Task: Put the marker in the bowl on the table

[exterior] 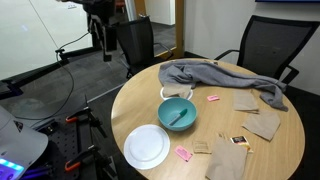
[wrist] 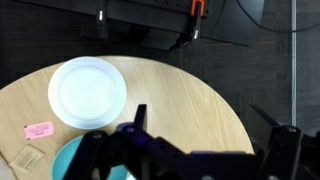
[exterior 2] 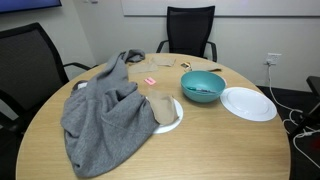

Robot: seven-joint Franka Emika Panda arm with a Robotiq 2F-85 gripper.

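The teal-blue bowl (exterior: 178,112) stands on the round wood-coloured table (exterior: 270,150). The dark marker (exterior: 181,117) lies inside the bowl. The bowl also shows in an exterior view (exterior 2: 202,86), and as a sliver at the bottom left of the wrist view (wrist: 66,160). My gripper (exterior: 104,44) hangs high up, beyond the table's far-left edge and well away from the bowl. In the wrist view its two fingers (wrist: 205,125) stand wide apart with nothing between them, over the table's edge (wrist: 180,90).
A white plate (exterior: 147,146) lies next to the bowl and also shows in the wrist view (wrist: 88,92). A grey cloth (exterior 2: 105,115) covers much of the table. Pink scraps (exterior: 184,153) and brown paper pieces (exterior: 262,124) lie about. Black chairs (exterior 2: 190,28) stand around the table.
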